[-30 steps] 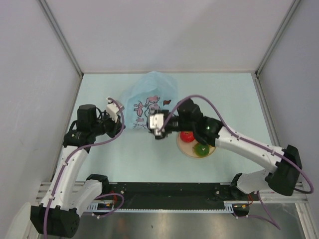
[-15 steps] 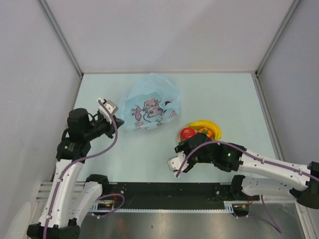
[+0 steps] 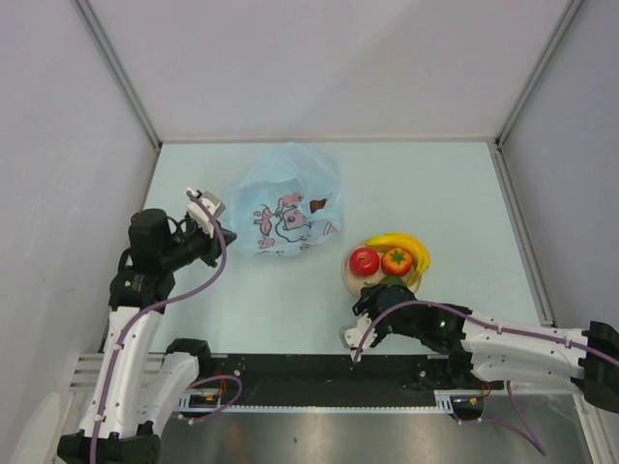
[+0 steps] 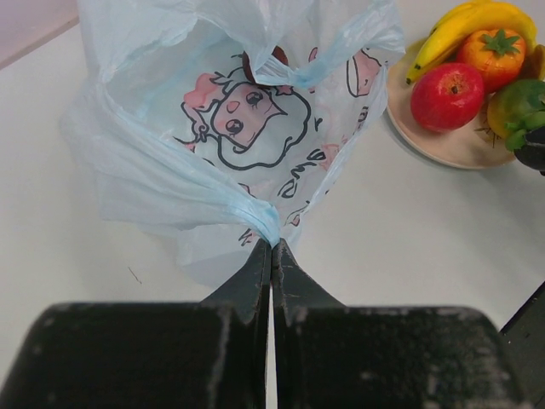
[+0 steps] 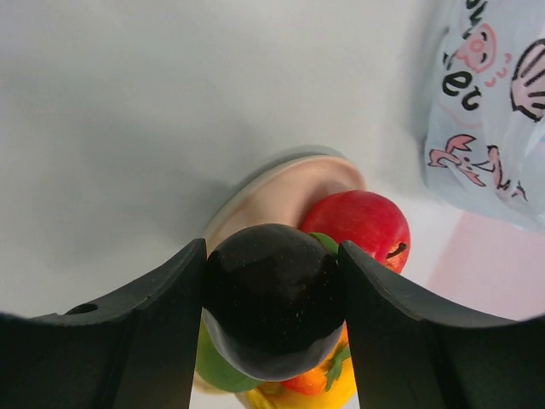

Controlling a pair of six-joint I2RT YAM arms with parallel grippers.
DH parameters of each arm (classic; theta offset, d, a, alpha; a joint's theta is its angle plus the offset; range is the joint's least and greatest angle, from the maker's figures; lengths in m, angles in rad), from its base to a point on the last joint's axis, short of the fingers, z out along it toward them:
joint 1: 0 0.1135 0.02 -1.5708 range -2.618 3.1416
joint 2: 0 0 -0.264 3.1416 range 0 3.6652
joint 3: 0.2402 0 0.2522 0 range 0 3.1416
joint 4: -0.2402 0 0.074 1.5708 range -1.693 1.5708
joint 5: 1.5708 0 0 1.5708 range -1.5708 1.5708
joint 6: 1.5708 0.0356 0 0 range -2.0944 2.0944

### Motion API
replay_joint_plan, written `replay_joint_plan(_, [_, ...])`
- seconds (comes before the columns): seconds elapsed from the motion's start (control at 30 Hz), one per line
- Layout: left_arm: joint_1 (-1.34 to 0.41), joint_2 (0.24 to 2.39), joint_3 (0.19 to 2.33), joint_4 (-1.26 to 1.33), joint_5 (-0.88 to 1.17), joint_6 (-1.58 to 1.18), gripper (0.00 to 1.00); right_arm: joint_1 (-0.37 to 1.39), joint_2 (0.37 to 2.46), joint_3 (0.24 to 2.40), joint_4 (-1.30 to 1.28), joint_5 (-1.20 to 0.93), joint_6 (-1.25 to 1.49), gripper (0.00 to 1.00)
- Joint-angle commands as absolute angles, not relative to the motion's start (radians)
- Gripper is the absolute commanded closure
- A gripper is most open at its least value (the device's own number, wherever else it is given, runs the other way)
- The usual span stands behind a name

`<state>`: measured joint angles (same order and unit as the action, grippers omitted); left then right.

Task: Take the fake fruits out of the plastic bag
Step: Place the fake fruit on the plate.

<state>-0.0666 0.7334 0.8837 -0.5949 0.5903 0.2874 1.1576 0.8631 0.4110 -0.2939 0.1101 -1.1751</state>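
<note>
A round beige plate [image 4: 444, 146] sits right of centre on the pale counter [image 3: 280, 304], and plain grey walls [image 3: 319, 68] close in on three sides.

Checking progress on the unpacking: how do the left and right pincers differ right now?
The left pincer is shut tight on a gathered fold of the plastic bag; the right pincer stands wider, clamped on the dark purple fruit. The left sits beside the bag, the right near the plate. Both hold something.
</note>
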Motion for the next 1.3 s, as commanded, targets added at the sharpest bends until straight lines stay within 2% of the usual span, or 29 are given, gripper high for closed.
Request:
replay_joint_plan(0.0, [-0.048, 0.726, 0.893, -0.588, 0.630, 0.256, 1.00, 1.128, 0.900, 0.384, -0.097, 0.140, -1.203, 0.55])
replay_joint_plan(0.17, [-0.028, 0.703, 0.847, -0.572, 0.641, 0.233, 1.00, 1.098, 0.965, 0.354, -0.018, 0.137, -1.209, 0.48])
replay_joint_plan(0.27, [-0.021, 0.693, 0.841, -0.555, 0.660, 0.219, 1.00, 1.092, 0.983, 0.342, -0.018, 0.130, -1.223, 0.38])
replay_joint_plan(0.3, [-0.021, 0.693, 0.845, -0.548, 0.663, 0.209, 1.00, 1.092, 0.983, 0.341, -0.021, 0.124, -1.224, 0.30])
replay_joint_plan(0.4, [-0.020, 0.698, 0.853, -0.545, 0.663, 0.209, 1.00, 1.092, 0.973, 0.339, -0.040, 0.109, -1.221, 0.19])
replay_joint_plan(0.6, [-0.021, 0.673, 0.847, -0.548, 0.670, 0.207, 1.00, 1.152, 0.904, 0.365, -0.084, 0.110, -1.192, 0.07])
replay_joint_plan(0.77, [-0.020, 0.658, 0.844, -0.546, 0.681, 0.187, 1.00, 1.163, 0.828, 0.491, -0.190, 0.123, -1.172, 0.05])
replay_joint_plan(0.87, [-0.021, 0.650, 0.844, -0.548, 0.687, 0.189, 1.00, 1.091, 0.753, 0.612, -0.337, -0.054, -1.135, 0.05])
replay_joint_plan(1.0, [-0.021, 0.640, 0.842, -0.545, 0.692, 0.183, 1.00, 1.002, 0.709, 0.660, -0.376, -0.129, -1.105, 0.00])
replay_joint_plan(1.13, [-0.020, 0.634, 0.845, -0.535, 0.701, 0.158, 1.00, 0.945, 0.820, 0.747, -0.263, -0.077, -0.895, 0.00])
replay_joint_plan(1.27, [-0.021, 0.620, 0.836, -0.566, 0.721, 0.112, 1.00, 0.924, 1.039, 0.940, -0.149, -0.002, -0.575, 0.05])
